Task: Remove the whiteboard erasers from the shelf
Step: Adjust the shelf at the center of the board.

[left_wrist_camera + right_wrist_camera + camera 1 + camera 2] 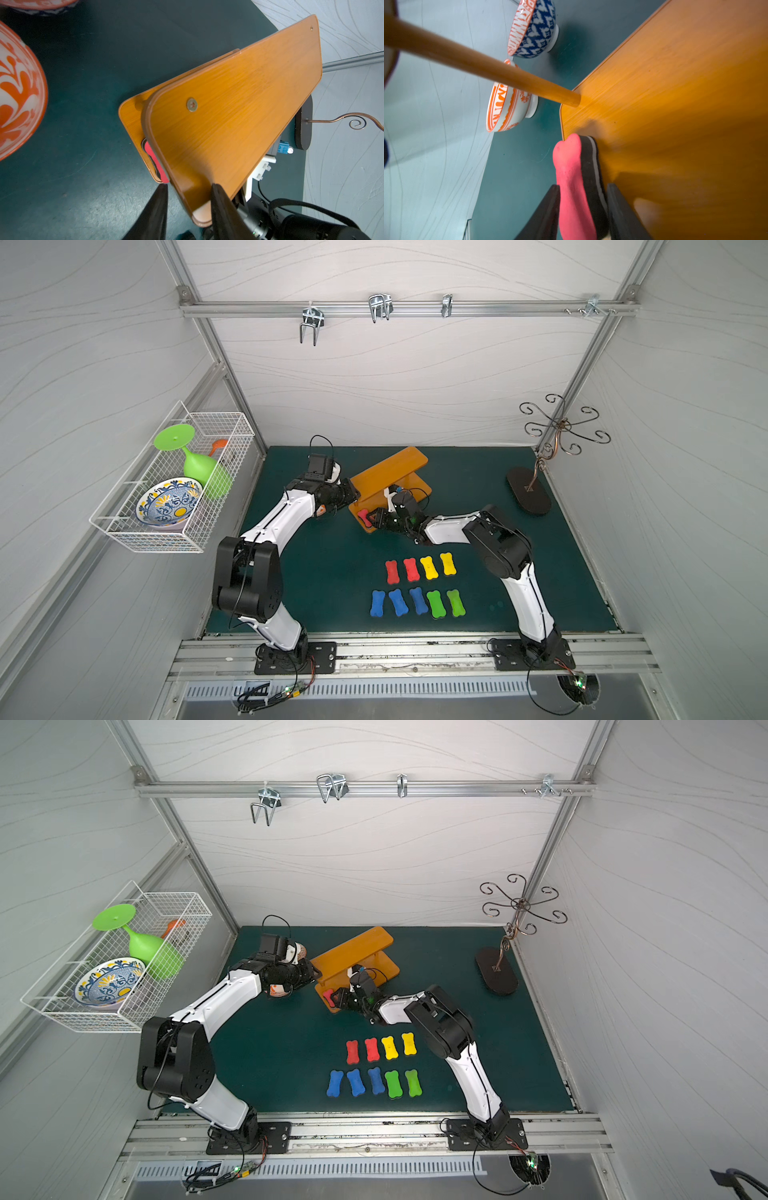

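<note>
Right pincer (pixel 583 186) astride red eraser (pixel 569 158) at shelf (pixel 675 104) edge

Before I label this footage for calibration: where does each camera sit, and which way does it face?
Top views: high over the front, looking down at the green mat; the left arm and right arm show.
Left wrist: on that arm, facing the shelf; the left claw shows.
Right wrist: on that arm, facing the red eraser; the right claw flanks it.
Shared: both wrist views show shelf and red eraser.
</note>
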### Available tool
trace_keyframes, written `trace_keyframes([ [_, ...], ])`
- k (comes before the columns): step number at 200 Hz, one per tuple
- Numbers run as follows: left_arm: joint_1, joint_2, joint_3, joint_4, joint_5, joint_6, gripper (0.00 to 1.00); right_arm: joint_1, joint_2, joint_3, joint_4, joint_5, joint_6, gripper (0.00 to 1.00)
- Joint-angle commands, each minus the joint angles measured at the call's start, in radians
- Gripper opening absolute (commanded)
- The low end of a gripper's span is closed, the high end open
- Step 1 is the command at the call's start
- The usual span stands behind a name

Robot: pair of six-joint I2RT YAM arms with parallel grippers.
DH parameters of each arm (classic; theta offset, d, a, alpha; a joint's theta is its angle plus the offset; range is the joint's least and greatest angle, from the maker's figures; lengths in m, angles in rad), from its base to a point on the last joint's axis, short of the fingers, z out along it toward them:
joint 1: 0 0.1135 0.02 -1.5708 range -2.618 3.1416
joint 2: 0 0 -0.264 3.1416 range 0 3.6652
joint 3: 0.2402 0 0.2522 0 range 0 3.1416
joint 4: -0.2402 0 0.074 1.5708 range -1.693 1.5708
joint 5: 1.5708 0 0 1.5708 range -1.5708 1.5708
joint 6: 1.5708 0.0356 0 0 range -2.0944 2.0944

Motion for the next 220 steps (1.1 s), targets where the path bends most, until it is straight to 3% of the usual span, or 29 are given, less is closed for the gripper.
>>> trace_keyframes([
  [1, -0.005, 0.020, 0.016, -0.019, -0.002, 0.011, 0.37, 0.013, 0.012, -0.024, -0.079, 0.020, -0.064, 0.32],
  [47, -0.005, 0.002, 0.011, -0.035, -0.012, 0.007, 0.38, 0.033, -0.008, 0.002, -0.147, 0.034, -0.113, 0.00],
  [113, -0.003, -0.145, -0.023, -0.072, -0.038, -0.026, 0.39, 0.074, -0.181, -0.097, -0.135, 0.119, 0.008, 0.00],
  [146, -0.003, -0.233, -0.064, -0.068, -0.075, -0.023, 0.40, 0.125, -0.340, -0.239, -0.094, 0.253, 0.113, 0.00],
  [185, -0.002, -0.295, -0.132, -0.054, -0.077, -0.026, 0.41, 0.219, -0.529, -0.396, -0.186, 0.432, 0.179, 0.00],
  [220, -0.001, -0.317, -0.183, -0.038, -0.073, -0.022, 0.41, 0.308, -0.580, -0.466, -0.251, 0.482, 0.208, 0.00],
])
